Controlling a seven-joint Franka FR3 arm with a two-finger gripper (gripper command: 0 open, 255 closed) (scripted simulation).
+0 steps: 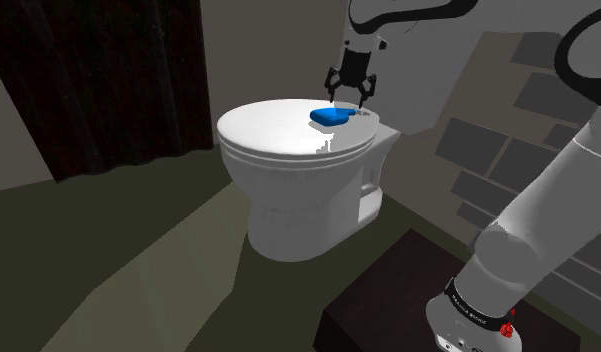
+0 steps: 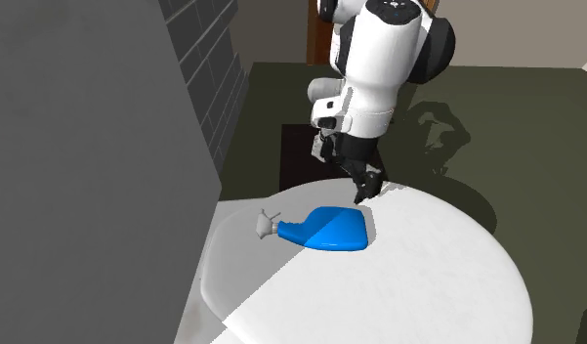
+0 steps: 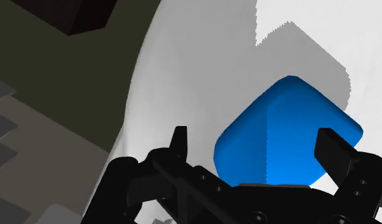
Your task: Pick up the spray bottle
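The spray bottle (image 1: 333,116) has a flat blue body and lies on its side on the closed white toilet lid (image 1: 273,132), near the lid's back. In the second exterior view its blue body (image 2: 330,230) ends in a small grey nozzle (image 2: 265,227) pointing toward the wall. My black gripper (image 1: 349,98) hangs just above the bottle with its fingers apart and holds nothing. In the second exterior view the gripper (image 2: 367,191) sits slightly above the bottle's wide end. In the wrist view the blue body (image 3: 285,133) shows between the spread fingers of the gripper (image 3: 253,137), untouched by them.
The white toilet bowl (image 1: 298,215) stands on a dark olive floor. A dark curtain (image 1: 98,80) hangs at the shoulder view's left. A grey tiled wall (image 1: 508,150) rises behind the toilet. The dark stand (image 1: 388,300) sits beside the bowl.
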